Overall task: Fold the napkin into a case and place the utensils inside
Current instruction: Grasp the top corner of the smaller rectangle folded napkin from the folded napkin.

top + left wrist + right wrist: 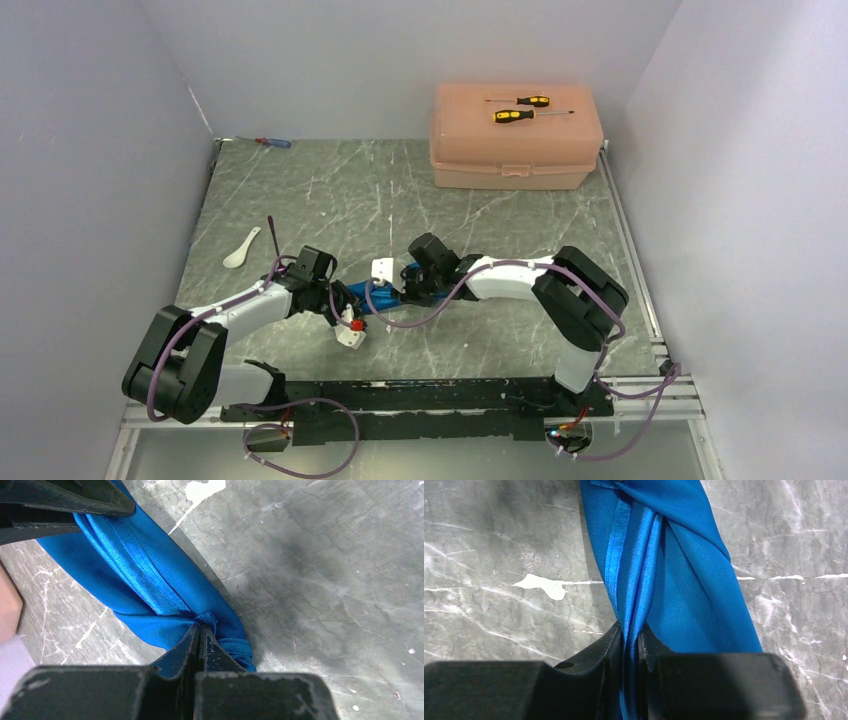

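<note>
Legible markings: none; no text, label, brand, number or sign can be read on the peach box, the screwdrivers, the napkin or the desk.

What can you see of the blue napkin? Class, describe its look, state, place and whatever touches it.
The napkin is plain bright blue cloth, smooth with a shinier hemmed edge. It is bunched into a twisted, creased band, not folded flat. It stretches between the left gripper and the right gripper, each pinched shut on one end, over the grey marbled table. Whether it rests there is unclear.
</note>
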`<state>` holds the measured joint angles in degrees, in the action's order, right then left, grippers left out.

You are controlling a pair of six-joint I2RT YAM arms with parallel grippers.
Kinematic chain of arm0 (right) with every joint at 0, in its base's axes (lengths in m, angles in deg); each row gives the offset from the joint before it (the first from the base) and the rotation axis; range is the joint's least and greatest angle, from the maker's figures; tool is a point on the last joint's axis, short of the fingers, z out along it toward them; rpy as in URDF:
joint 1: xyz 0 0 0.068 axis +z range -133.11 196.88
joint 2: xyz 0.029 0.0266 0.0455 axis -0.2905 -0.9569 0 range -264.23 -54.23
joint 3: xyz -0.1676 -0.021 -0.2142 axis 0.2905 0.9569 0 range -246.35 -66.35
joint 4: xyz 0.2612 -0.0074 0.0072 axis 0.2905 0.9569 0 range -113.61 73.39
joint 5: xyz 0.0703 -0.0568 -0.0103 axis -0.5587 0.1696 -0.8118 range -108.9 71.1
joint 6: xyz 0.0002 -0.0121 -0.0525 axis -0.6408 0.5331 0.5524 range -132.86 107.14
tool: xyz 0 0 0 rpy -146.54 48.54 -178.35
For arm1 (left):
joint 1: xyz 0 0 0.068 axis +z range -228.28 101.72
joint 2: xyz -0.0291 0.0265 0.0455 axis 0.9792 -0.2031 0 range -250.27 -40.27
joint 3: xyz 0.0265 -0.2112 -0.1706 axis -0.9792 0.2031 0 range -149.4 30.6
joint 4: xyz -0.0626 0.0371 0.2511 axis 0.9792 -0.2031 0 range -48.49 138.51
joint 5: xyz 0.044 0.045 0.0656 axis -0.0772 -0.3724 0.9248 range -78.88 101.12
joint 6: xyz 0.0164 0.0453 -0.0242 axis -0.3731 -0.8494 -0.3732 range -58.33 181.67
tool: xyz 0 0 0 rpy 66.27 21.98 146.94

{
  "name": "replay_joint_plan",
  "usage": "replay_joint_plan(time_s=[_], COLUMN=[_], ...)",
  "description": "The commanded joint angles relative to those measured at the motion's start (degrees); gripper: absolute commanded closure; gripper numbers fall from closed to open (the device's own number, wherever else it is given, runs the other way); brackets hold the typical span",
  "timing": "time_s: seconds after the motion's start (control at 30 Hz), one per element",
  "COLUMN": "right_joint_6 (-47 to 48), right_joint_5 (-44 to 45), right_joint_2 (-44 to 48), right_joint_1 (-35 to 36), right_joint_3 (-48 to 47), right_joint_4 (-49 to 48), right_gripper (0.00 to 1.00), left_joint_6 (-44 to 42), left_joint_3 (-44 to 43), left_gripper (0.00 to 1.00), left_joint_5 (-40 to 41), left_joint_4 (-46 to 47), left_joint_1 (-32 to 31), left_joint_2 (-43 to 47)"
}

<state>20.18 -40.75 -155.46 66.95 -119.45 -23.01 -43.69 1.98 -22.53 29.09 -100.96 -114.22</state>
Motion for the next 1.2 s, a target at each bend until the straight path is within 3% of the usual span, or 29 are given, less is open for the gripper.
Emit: replay_joint_plan(time_s=[0.0, 0.3, 0.53, 0.73, 0.9, 1.03, 1.17], right_joint_6=[2.9, 12.0, 16.4, 21.1, 24.2, 24.6, 24.5], right_joint_5=[-3.6, -13.2, -17.3, -20.1, -23.6, -24.4, -25.4], right_joint_2=[2.2, -11.4, -15.8, -26.0, -33.1, -36.6, -38.4], right_joint_1=[-1.1, -4.0, -5.3, -7.6, -8.6, -8.9, -9.6], right_joint_3=[-3.9, -25.6, -33.9, -47.0, -55.1, -57.4, -58.4], right_joint_4=[4.1, 34.9, 43.9, 56.3, 63.9, 66.5, 66.9], right_gripper=[0.85, 0.84, 0.81, 0.81, 0.83, 0.84, 0.85], left_joint_6=[0.3, -1.6, -2.3, -1.3, 2.6, 6.9, 9.0], left_joint_3=[1.7, 1.4, 1.6, 1.4, 2.7, 5.4, 5.5], left_gripper=[0.97, 0.97, 0.97, 0.97, 0.97, 0.97, 0.97], left_joint_5=[2.0, 0.8, 0.5, -0.4, -0.5, -0.7, -1.6], left_joint_4=[-5.1, -5.6, -6.1, -4.6, 1.6, 10.1, 11.4], left_joint_1=[0.5, 0.6, 0.6, 0.6, 0.6, 0.6, 0.6], left_joint_2=[-1.0, -0.5, -0.3, 0.7, 3.2, 6.8, 9.3])
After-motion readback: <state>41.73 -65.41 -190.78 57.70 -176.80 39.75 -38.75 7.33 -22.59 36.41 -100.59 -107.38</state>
